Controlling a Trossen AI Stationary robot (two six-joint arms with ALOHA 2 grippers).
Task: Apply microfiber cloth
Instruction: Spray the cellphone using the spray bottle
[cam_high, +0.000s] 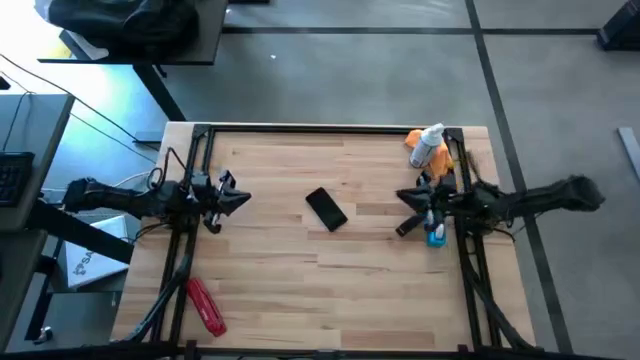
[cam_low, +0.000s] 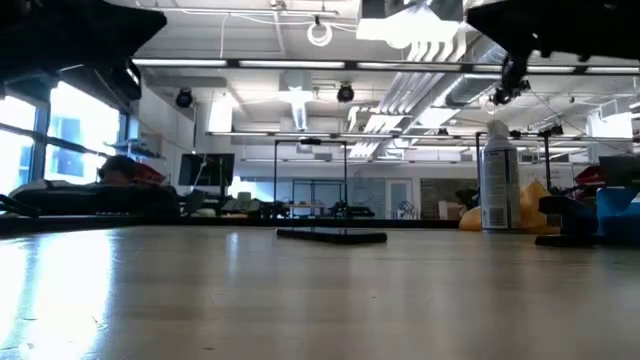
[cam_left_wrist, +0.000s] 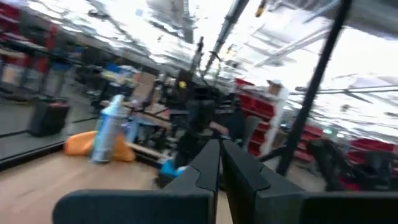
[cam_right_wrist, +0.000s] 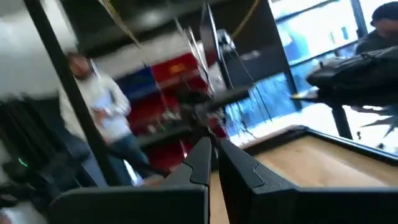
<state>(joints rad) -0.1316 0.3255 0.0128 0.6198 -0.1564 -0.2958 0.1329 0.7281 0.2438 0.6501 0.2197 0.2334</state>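
The orange-yellow microfiber cloth (cam_high: 420, 152) lies bunched on the table near the far right corner, beside the upright white spray bottle (cam_high: 432, 141). It also shows in the low view (cam_low: 532, 208) and the left wrist view (cam_left_wrist: 81, 144). A black phone (cam_high: 326, 208) lies flat mid-table. My left gripper (cam_high: 244, 199) hovers shut over the table's left part, pointing at the phone. My right gripper (cam_high: 401, 195) hovers shut to the right of the phone, nearer than the cloth. Neither gripper holds anything.
A red tool with a handle (cam_high: 205, 305) lies near the front left corner. A blue object (cam_high: 436, 236) and a small dark piece (cam_high: 405, 228) sit under the right arm. A black frame rims the table (cam_high: 330, 128). A person (cam_right_wrist: 102, 109) stands in the room beyond.
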